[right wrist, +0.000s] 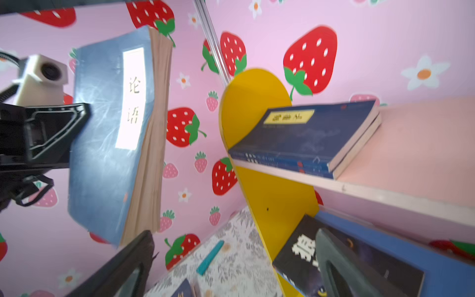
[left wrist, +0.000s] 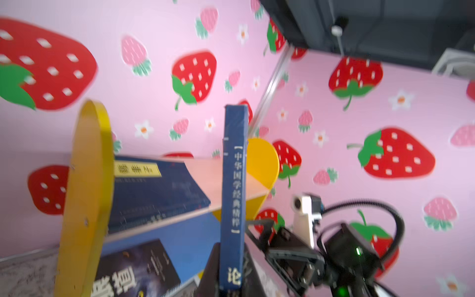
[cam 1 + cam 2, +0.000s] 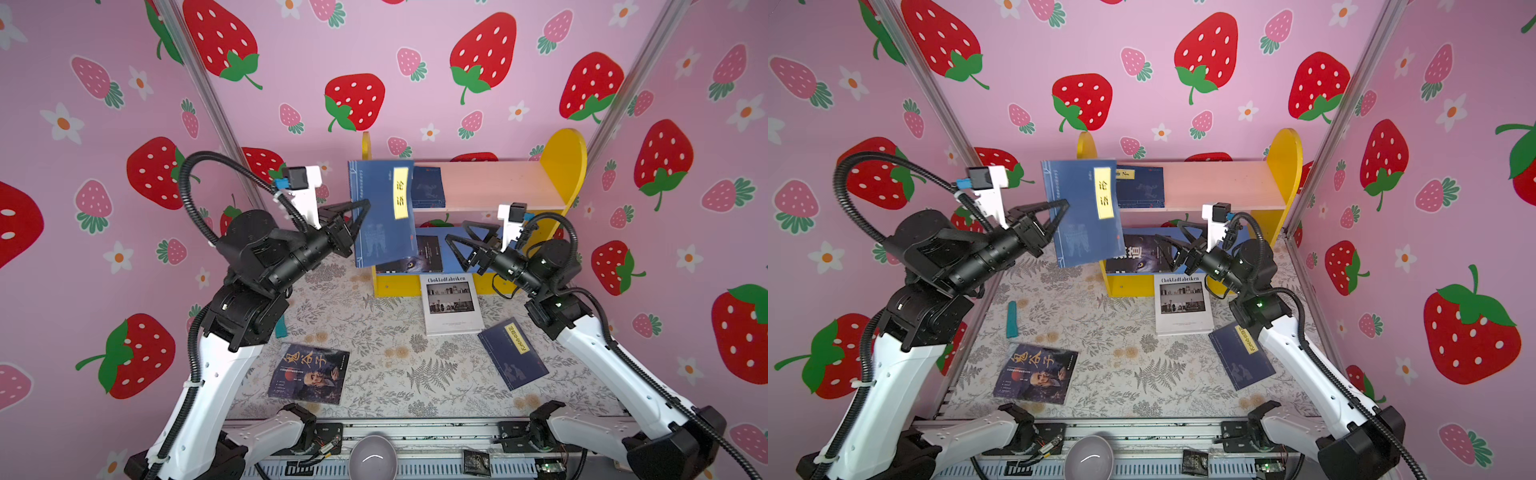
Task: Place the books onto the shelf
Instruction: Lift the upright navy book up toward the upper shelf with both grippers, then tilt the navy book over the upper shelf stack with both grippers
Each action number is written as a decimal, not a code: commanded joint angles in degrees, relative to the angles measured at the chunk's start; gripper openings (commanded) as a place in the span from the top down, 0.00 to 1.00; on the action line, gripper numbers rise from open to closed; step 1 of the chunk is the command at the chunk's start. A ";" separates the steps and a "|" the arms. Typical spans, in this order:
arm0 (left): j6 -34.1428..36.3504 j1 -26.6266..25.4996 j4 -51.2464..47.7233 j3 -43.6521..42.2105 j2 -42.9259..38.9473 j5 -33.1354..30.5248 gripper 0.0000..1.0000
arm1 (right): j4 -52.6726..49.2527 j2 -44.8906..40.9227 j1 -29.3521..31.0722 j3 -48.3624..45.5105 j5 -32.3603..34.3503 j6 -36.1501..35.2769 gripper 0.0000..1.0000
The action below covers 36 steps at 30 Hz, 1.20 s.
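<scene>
Pinching an upright navy book (image 3: pixel 382 216) in left tool (image 3: pixel 362 210) before the shelf (image 3: pixel 565 166), with right tool (image 3: pixel 456 231) spread wide.

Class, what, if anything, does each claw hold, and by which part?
Left claw grips the raised blue book by its spine edge; right claw is open, holding nothing.

"Chokladfabriken" on white book (image 3: pixel 451 305), "论语" on label (image 3: pixel 400 193) of blue book (image 3: pixel 380 226), "鬼谷子" on portrait book (image 3: pixel 309 374)
</scene>
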 commanded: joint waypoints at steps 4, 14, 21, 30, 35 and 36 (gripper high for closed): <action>-15.94 -0.02 31.40 -1.86 8.20 -14.82 1.00 | 30.88 5.81 1.92 -4.72 -2.11 23.22 0.00; -23.85 -5.91 45.57 -3.85 16.15 -14.90 1.00 | 39.12 18.05 7.91 6.21 -2.48 28.63 0.00; -24.72 -9.10 47.28 -6.52 16.24 -14.75 1.00 | 41.84 21.11 8.04 8.80 0.87 31.56 0.03; -24.92 -10.69 50.03 -8.94 15.89 -11.60 1.00 | 41.45 20.93 7.96 8.74 5.05 31.95 0.85; -21.18 -10.46 45.71 -8.44 14.74 -9.04 0.50 | 35.52 19.26 6.64 7.75 7.34 32.98 0.95; -19.15 -10.21 42.47 -7.64 14.04 -8.01 0.43 | 35.45 18.67 5.96 7.18 6.99 33.58 0.95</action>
